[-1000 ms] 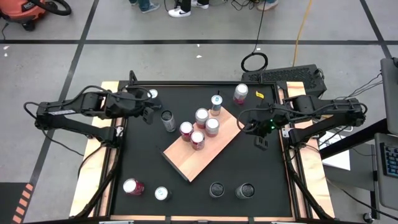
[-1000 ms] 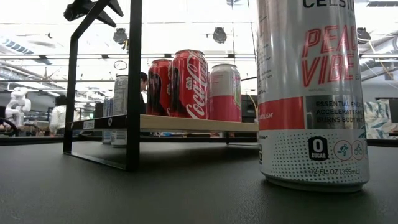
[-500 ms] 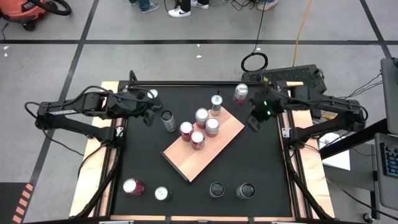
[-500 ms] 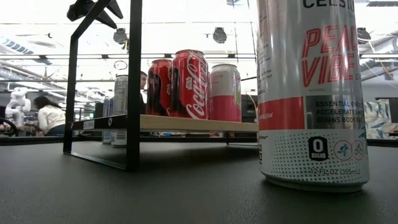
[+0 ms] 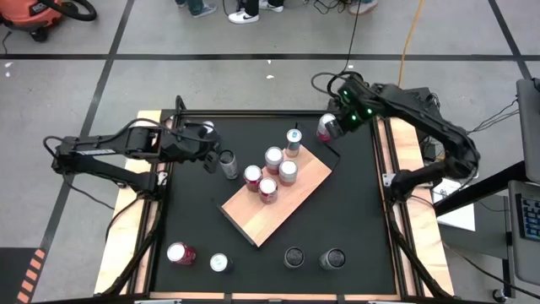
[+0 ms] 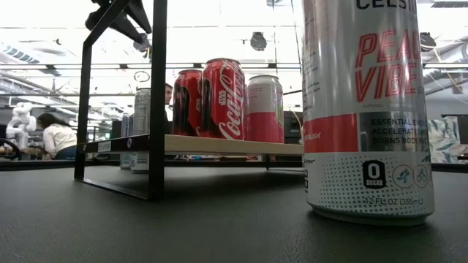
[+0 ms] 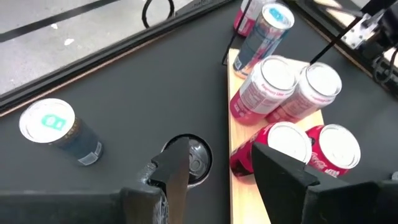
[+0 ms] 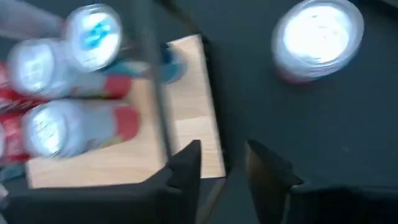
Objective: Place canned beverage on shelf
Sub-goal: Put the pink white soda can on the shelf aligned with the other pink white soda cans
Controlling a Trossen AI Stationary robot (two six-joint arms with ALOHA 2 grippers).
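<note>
Left gripper (image 7: 214, 171) part-open over dark can (image 7: 191, 157) left of shelf (image 5: 283, 198) for pickup; right gripper (image 8: 222, 163) narrowly open, empty, near far-right pink can (image 5: 326, 127).

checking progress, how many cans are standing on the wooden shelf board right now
5, all on the far half of the light-brown wooden shelf board: a blue-topped can at its far corner, two pink-and-white cans, two red cans. None seems hidden.

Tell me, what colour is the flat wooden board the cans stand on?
Light brown wooden board with a thin black edge; the high view shows it best.
</note>
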